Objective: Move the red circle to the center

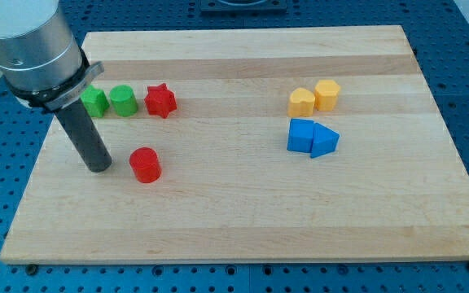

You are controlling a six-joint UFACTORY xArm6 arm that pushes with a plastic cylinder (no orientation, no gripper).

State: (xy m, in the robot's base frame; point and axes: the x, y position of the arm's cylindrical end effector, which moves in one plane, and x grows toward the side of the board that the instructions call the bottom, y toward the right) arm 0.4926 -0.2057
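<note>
The red circle [145, 164] is a short red cylinder on the wooden board [243, 220], left of the middle. My tip [98, 167] rests on the board just to the view's left of the red circle, with a small gap between them. The dark rod rises up and left to the silver arm body [31, 45] at the view's top left.
A red star [160, 101] lies above the red circle, with a green cylinder [122, 101] and another green block [94, 102] to its left. On the right are two yellow blocks [302, 102] [327, 94] and, below them, a blue block [301, 136] and a blue triangle [325, 142].
</note>
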